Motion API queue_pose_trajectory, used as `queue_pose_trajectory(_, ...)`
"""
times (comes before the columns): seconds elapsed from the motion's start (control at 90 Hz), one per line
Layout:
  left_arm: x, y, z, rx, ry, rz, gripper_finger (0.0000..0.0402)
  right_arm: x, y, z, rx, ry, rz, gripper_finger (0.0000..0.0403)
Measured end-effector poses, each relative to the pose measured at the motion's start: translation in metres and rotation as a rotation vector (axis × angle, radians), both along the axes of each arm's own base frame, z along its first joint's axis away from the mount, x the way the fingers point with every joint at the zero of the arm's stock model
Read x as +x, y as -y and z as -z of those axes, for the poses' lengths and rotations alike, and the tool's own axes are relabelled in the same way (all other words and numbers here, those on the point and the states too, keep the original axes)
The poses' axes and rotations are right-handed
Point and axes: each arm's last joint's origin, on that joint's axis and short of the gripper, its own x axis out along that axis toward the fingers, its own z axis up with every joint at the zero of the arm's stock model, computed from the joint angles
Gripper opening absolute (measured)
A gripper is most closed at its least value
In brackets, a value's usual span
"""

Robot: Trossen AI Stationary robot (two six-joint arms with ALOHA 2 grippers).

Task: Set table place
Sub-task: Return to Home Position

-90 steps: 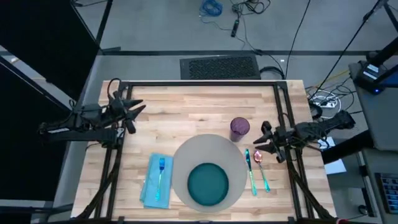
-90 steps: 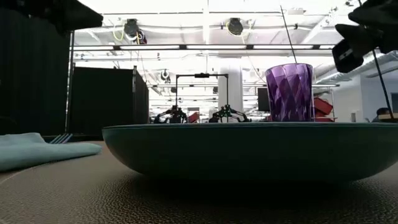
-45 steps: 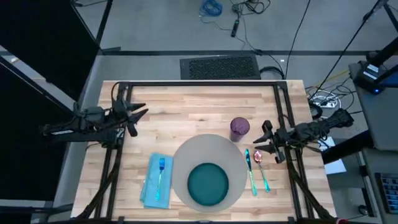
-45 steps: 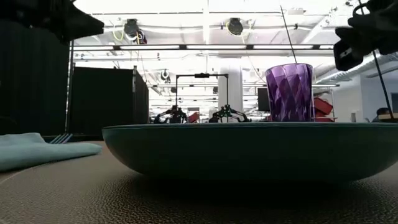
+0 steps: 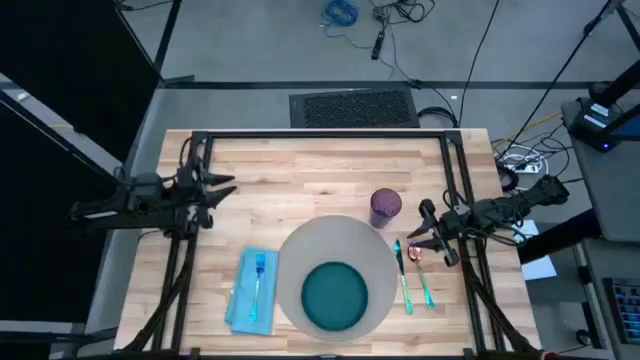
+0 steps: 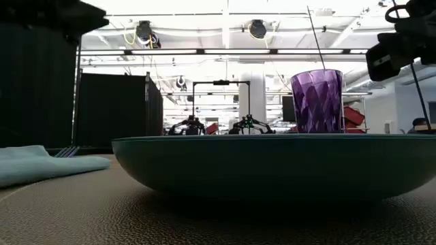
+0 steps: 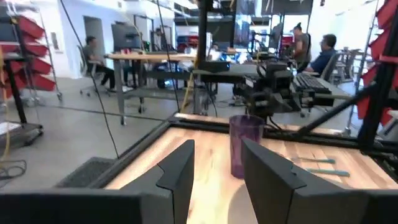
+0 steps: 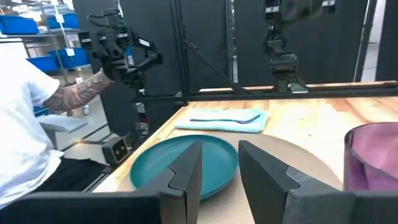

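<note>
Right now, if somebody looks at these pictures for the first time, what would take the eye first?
The teal plate on the round grey placemat, at the table's front edge, draws the eye first. Next comes the purple cup, upright by the placemat's far right rim, and the blue napkin with a fork, left of the placemat.

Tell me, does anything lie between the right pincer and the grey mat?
Yes: two teal-handled utensils lie between the right pincer and the grey mat's edge. The purple cup stands aside, at the mat's rim.
</note>
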Motion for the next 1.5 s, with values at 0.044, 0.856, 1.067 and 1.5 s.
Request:
queue_pose_trajectory(0.044, 0.003, 0.000, 0.006, -0.007, -0.010, 0.000, 0.0116, 0.000, 0.001, 0.000, -0.017, 0.005, 0.020, 0.0089)
queue_pose_trajectory(0.856, 0.024, -0.001, 0.067, 0.061, 0.153, 0.015, 0.0116, 0.005, 0.018, 0.000, -0.027, 0.002, 0.181, 0.0089)
queue_pose_trajectory(1.067, 0.025, -0.002, 0.073, 0.054, 0.086, -0.009, 0.0116, 0.005, 0.020, 0.000, -0.082, 0.012, 0.210, 0.0089)
queue_pose_trajectory(1.5, 0.026, -0.001, 0.085, -0.005, -0.026, 0.037, 0.0116, 0.012, 0.029, 0.007, -0.114, -0.072, 0.298, 0.0089)
